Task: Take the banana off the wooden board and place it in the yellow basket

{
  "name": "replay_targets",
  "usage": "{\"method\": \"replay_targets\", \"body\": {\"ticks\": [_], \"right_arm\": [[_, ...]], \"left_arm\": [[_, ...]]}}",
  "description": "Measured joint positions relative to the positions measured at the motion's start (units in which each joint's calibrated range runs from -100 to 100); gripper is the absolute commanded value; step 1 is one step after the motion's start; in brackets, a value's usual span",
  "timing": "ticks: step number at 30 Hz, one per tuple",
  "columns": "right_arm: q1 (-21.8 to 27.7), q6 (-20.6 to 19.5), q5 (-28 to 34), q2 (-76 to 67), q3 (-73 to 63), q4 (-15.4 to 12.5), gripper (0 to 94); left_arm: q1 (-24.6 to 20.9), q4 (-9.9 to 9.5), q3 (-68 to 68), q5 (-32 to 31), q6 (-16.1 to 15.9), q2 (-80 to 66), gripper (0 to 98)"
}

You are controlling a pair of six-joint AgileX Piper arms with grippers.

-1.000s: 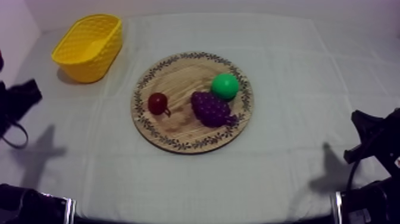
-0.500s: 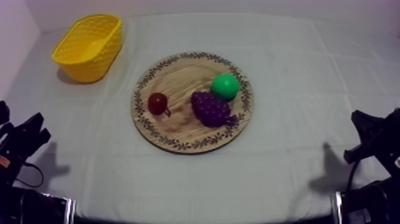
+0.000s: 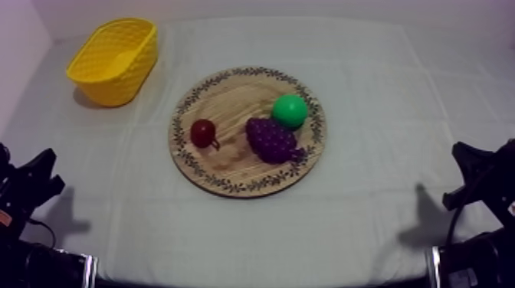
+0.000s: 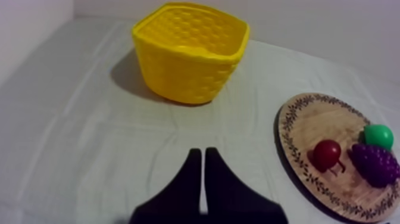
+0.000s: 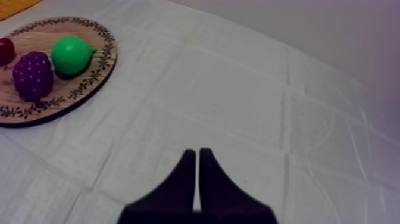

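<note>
Our left pincer (image 4: 199, 152) sits low at the left side of the counter (image 3: 383, 92), its two black fingers pressed together into a narrow wedge with nothing between them. It is over bare cloth, with the yellow basket (image 3: 115, 84) ahead of it and the round wooden board (image 3: 230, 96) off to one side. Our right pincer (image 5: 195, 153) sits low at the right side, fingers likewise together and holding nothing, and the board's near rim lies well apart from it.

The basket stands upright at the far left of the counter, apart from the board, and nothing stands between the two. The basket's inside is yellow all over, so we cannot tell whether the banana lies in it.

The board lies flat in the middle of the counter. On it the small red fruit (image 3: 203, 132) sits toward the basket side, apart from the others. The bunch of grapes (image 3: 270, 139) lies near the centre, and the green pear (image 3: 290, 110) is just beside it on the far side.

We count one basket, one board, one red fruit, one bunch of grapes, one pear and two pincers.
</note>
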Motion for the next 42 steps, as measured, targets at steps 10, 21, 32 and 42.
{"method": "replay_targets", "body": {"ticks": [10, 21, 32, 42], "right_arm": [[0.0, 0.0, -0.2, 0.0, 0.0, 0.0, 0.2], [0.0, 0.0, -0.2, 0.0, 0.0, 0.0, 0.2], [0.0, 0.0, -0.2, 0.0, 0.0, 0.0, 0.2], [0.0, 0.0, -0.2, 0.0, 0.0, 0.0, 0.2]], "left_arm": [[1.6, 0.0, -0.2, 0.4, 1.1, -0.3, 0.1], [1.6, 0.0, -0.2, 0.4, 3.5, -0.3, 0.1], [1.6, 0.0, -0.2, 0.4, 3.5, -0.3, 0.1], [1.6, -0.04, -0.2, 0.4, 3.5, -0.3, 0.1]]}}
